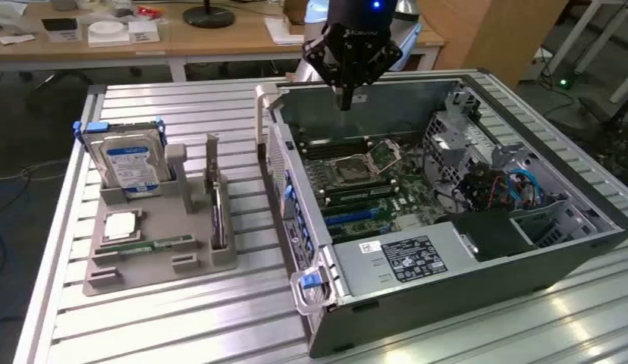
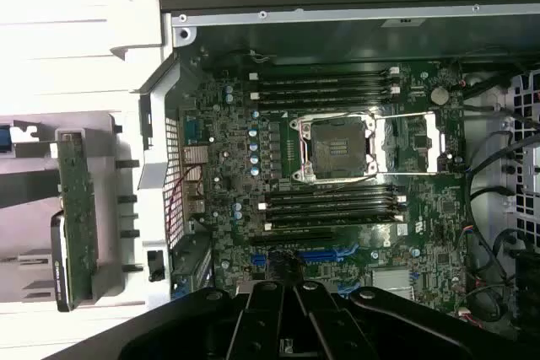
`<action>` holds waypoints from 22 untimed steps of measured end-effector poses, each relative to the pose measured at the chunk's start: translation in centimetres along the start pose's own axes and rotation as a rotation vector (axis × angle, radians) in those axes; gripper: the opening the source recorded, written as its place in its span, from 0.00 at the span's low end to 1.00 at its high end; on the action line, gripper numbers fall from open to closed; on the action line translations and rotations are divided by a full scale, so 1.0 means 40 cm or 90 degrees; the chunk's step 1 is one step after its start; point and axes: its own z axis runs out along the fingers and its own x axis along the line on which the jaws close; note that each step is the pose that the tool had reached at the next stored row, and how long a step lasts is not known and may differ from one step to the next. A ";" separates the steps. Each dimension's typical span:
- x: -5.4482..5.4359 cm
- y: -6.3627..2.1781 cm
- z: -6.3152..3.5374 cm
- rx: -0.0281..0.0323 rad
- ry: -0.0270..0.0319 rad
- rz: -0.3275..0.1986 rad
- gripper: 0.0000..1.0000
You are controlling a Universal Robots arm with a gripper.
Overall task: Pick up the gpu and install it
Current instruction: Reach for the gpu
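Note:
The gpu (image 1: 216,206), a thin dark card, stands on edge in a slot of the grey holder (image 1: 157,277) on the table, at the exterior view's left of the open computer case (image 1: 476,258). In the wrist view the gpu (image 2: 74,233) appears edge-on, with a green board and black body, outside the case wall. My gripper (image 1: 344,102) hangs above the far end of the case, over the motherboard (image 1: 359,182), shut with nothing in it. Its black fingers (image 2: 283,314) point down toward the board near the blue expansion slots (image 2: 325,255).
The holder also carries a silver hard drive with a blue-white label (image 1: 129,161), a square processor chip (image 1: 120,225) and a green memory stick (image 1: 147,246). The board has a CPU socket (image 2: 342,147) between memory slots. Cables and drive cages (image 1: 496,182) fill the case's right side.

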 end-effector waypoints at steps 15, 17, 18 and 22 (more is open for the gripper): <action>0.022 -0.002 -0.001 0.0000 0.0000 0.000 0.11; 0.029 -0.003 -0.001 0.0000 0.0000 0.000 0.11; 0.033 -0.003 -0.001 0.0000 0.0000 0.000 0.11; 0.046 -0.004 -0.001 0.0000 0.0000 0.000 0.11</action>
